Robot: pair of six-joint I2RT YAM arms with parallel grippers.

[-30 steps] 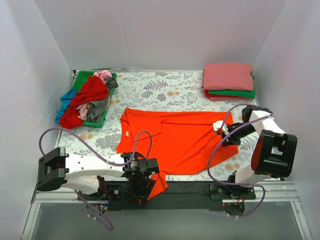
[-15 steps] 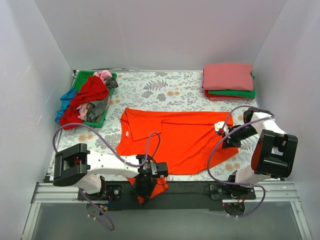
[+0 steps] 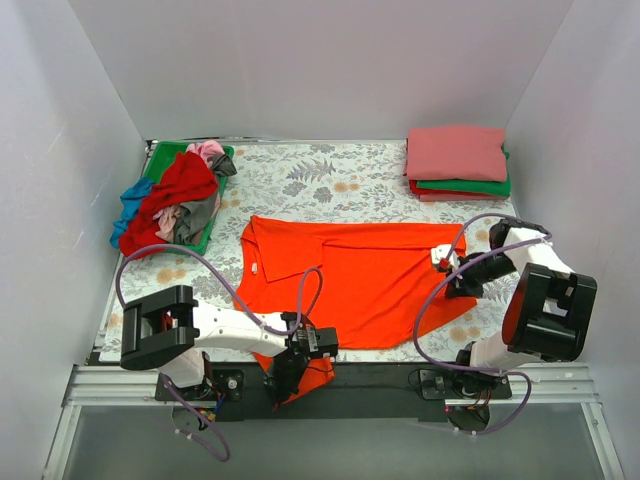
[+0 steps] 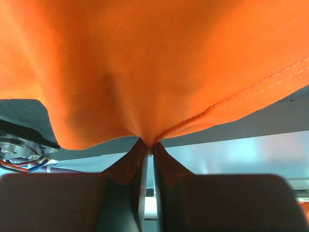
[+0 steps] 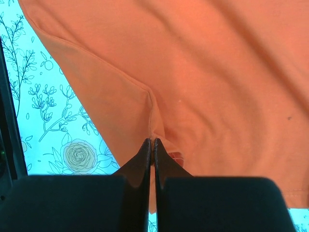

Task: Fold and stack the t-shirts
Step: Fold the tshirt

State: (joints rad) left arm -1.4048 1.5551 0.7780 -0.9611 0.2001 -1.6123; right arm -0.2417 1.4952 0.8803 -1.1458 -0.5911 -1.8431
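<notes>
White walls close in a bench [image 3: 340, 180] covered by a flowered cloth [image 3: 300, 175]. From above, an orange-red shirt [image 3: 370, 280] lies spread across the middle of the bench. The left tool [image 3: 297, 362] sits at the near edge, closed on the shirt's near corner. The right tool [image 3: 447, 268] pinches the shirt's right edge. A stack of folded shirts [image 3: 457, 160], pink on top, sits at the far right. A heap of shirts [image 3: 175, 200] fills a green tray [image 3: 158, 152] at the far left.

At the left wrist, the fingers [image 4: 128, 164] meet on bunched orange cloth. It looks like the stitched hem, though the view is too close to be sure.

At the right wrist, the fingers [image 5: 137, 159] press together on a fold of the shirt, with the flowered cloth beside it.
</notes>
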